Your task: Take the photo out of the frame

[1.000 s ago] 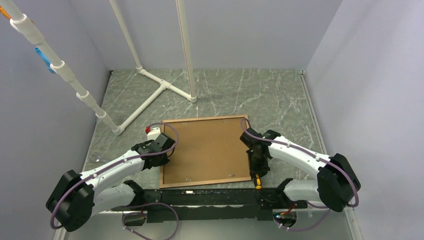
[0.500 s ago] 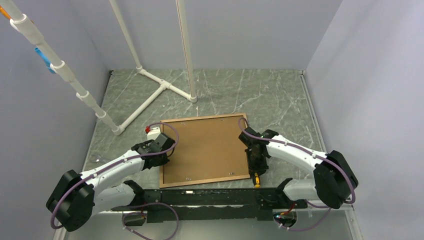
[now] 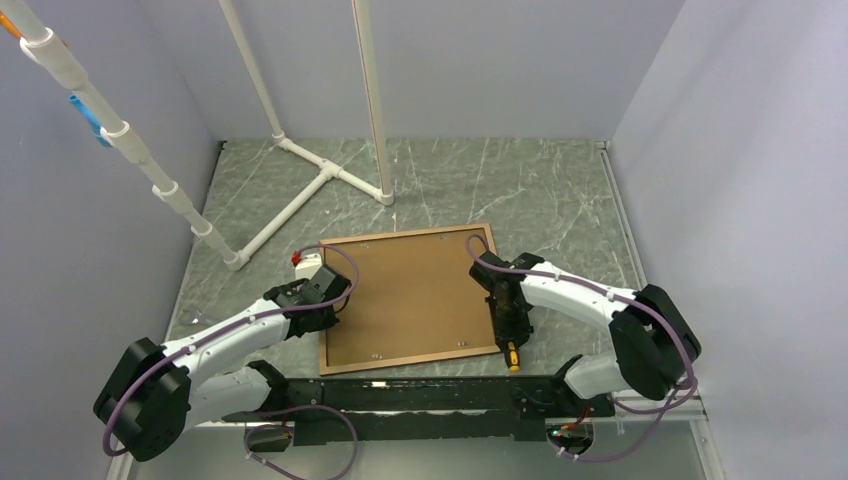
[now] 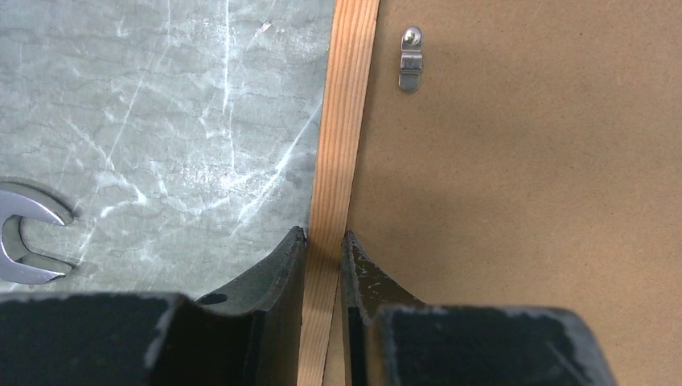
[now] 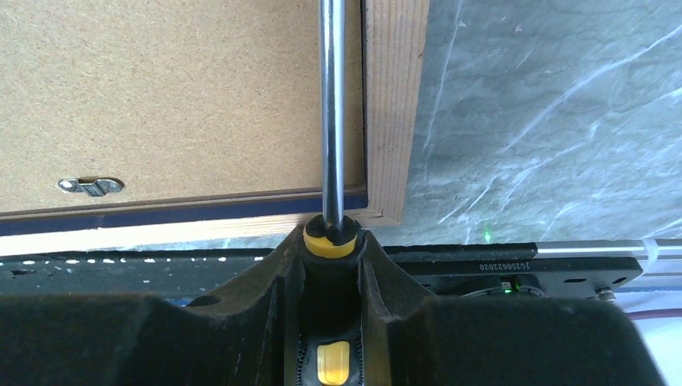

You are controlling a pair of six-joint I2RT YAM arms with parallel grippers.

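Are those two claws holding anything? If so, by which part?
Yes. The left claw pinches the frame by its left wooden rail. The right claw grips a screwdriver by its yellow-and-black handle.

Grey-green marbled desk (image 3: 560, 190) is carrying the frame (image 4: 346, 121), lying face-down near the middle; white pipe stand (image 3: 325, 172) is resting back-left; steel wrench (image 4: 32, 205) is lying left of the frame.

You have one frame (image 4: 342, 121), one backing board (image 3: 410, 295), one screwdriver (image 5: 331, 112), one wrench (image 4: 32, 205) and one white pipe stand (image 3: 300, 200). You can count five turn clips (image 4: 410, 60): two along the board's near edge, two along its far edge, one on its left side.
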